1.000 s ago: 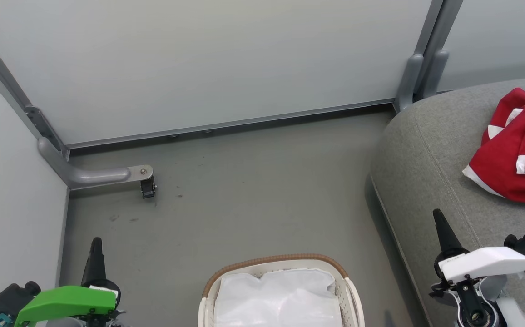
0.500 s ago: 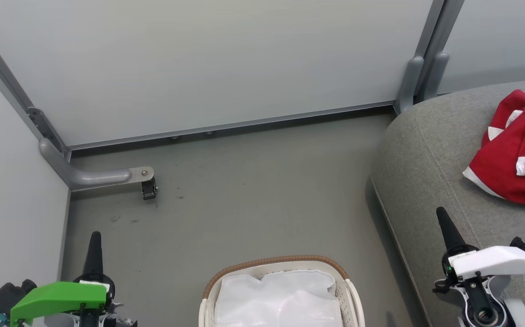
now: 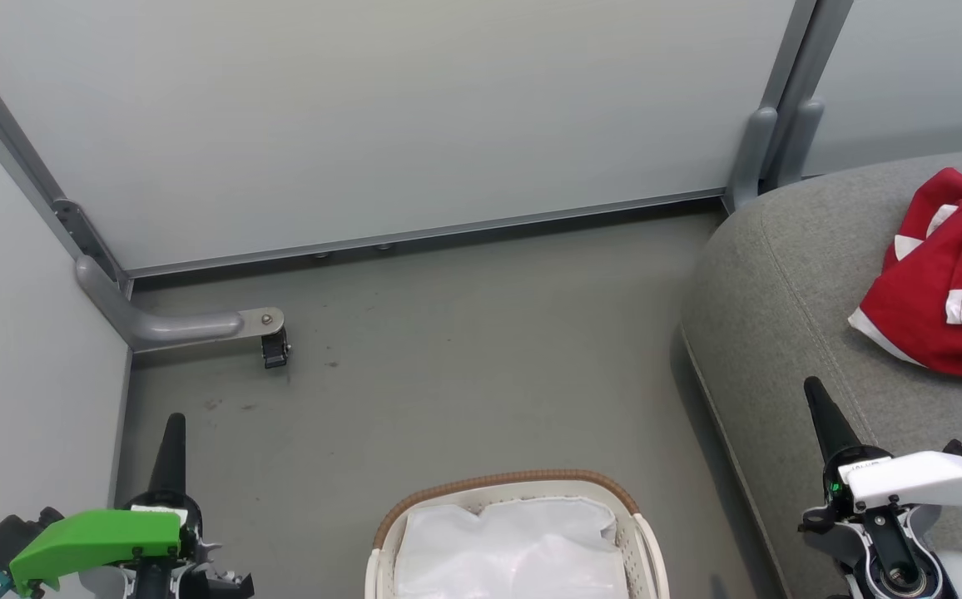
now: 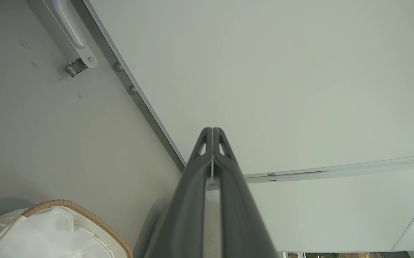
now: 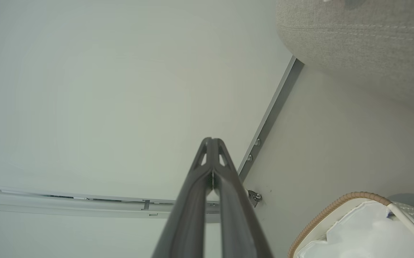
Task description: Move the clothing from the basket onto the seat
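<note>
The clothing (image 3: 947, 308) lies on the seat (image 3: 781, 274), right of the basket (image 3: 498, 484), whose visible interior shows white liner (image 3: 514, 549). The left end effector (image 3: 173, 423) and right end effector (image 3: 815, 389) flank the basket, fingers pressed together and empty, since transfer appears complete.

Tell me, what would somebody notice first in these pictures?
The bright red clothing jumps out, heaped on the grey seat at the right. Next comes the white basket at the bottom middle, with a white sheet inside. The left gripper and right gripper sit shut at the lower corners.
</note>
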Robot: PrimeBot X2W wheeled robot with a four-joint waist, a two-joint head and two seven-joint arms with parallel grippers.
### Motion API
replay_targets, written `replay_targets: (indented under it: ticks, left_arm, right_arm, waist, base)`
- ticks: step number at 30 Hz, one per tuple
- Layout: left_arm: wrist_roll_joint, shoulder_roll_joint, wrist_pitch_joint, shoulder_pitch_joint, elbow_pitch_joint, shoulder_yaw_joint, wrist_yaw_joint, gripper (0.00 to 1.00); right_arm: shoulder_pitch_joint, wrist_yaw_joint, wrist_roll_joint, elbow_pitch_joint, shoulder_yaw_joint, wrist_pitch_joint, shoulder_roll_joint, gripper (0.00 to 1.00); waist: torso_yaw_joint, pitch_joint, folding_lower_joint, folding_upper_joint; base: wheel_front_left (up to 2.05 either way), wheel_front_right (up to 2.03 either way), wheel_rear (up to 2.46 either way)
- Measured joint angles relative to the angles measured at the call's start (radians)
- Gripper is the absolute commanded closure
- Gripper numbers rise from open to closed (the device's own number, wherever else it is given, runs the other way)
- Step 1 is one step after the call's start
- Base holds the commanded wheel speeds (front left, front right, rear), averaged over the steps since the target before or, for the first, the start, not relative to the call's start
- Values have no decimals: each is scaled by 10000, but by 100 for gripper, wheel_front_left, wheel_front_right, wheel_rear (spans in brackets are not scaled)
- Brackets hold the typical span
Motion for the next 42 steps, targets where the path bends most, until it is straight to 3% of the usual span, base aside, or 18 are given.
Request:
replay_targets:
  ticks: [42]
  left_arm:
    - [-2577, 17, 700, -312, -188, 165, -31, 100]
  right_arm:
    - [101, -6, 2581, -416, -389, 704, 63, 100]
  waist:
    - [61, -161, 0, 0]
  base:
    - [0, 0, 0]
